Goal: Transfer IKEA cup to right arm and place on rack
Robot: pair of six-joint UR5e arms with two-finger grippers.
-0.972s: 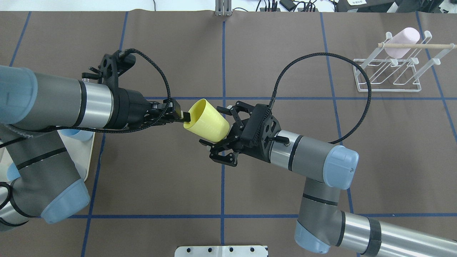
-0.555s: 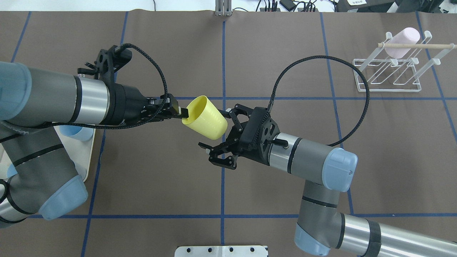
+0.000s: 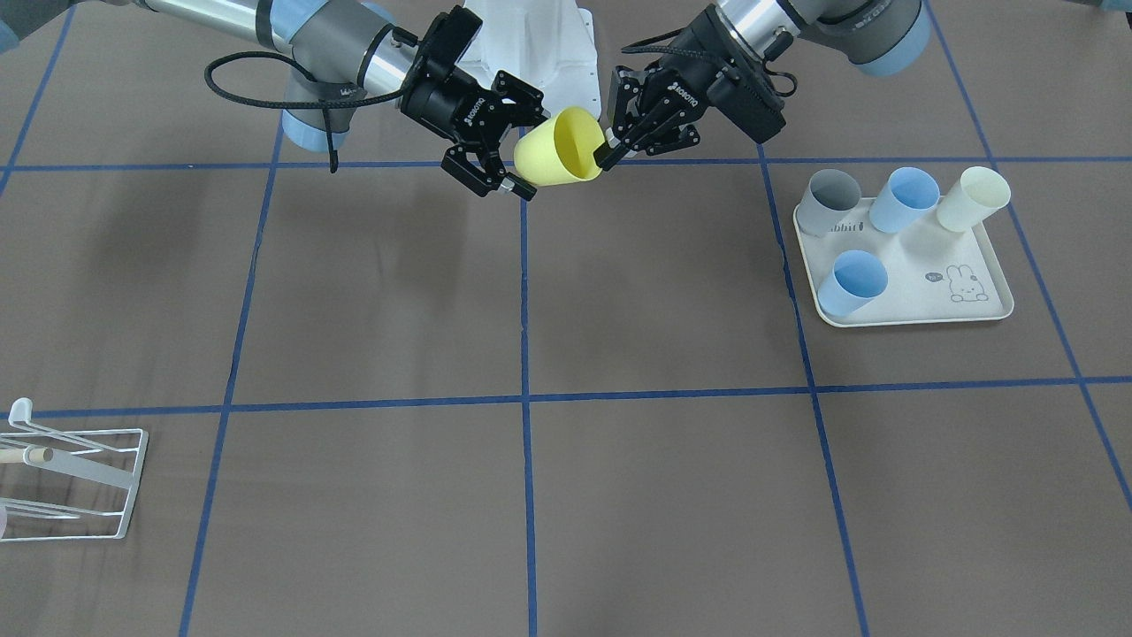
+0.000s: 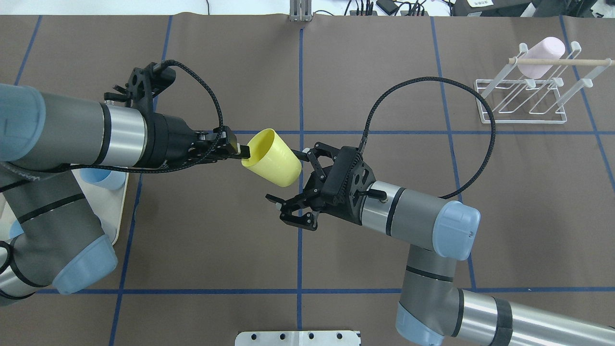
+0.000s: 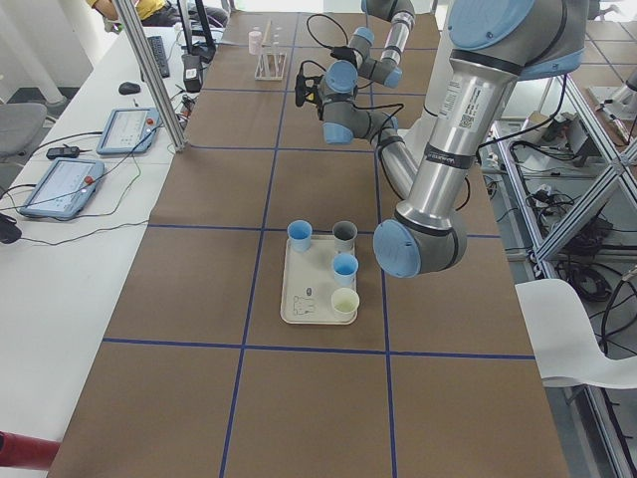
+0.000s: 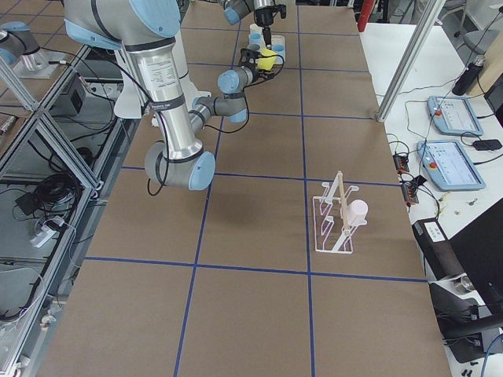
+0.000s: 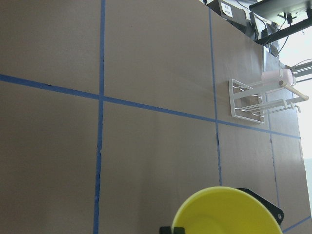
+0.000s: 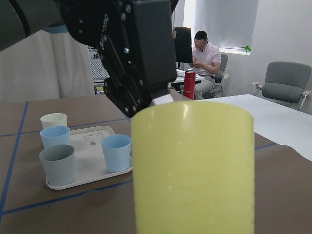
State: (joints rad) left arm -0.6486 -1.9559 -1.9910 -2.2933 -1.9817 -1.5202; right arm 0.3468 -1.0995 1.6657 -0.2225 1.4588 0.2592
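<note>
Showed the yellow IKEA cup [image 4: 271,158] aloft over the middle of the table [image 4: 216,240], tilted, mouth towards 10 o'clock in the overhead view. Had it pinched at the rim by the left gripper [image 4: 243,153], clamped narrow on the cup wall. Placed the right gripper [image 4: 287,176] at the cup's 4 o'clock, spread wide, jaws flanking the closed end; could not tell contact. Marked the right arm [image 4: 418,221] by a long looping black cable [image 4: 480,144]. Set the white wire rack [image 4: 523,98] well apart, at 2 o'clock from the cup, near the far right corner, with 1 pink cup [image 4: 543,55] lying on it beneath the wooden rod [image 4: 562,61]. Located the rabbit-print tray [image 3: 920,274] at 9 o'clock, partly under the left arm [image 4: 72,129], carrying 4 upright cups: 1 grey cup [image 3: 831,199], 2 blue cups [image 3: 902,199], 1 cream cup [image 3: 973,199]. Caught 1 seated person [image 8: 204,58] in the right wrist view's background.
</note>
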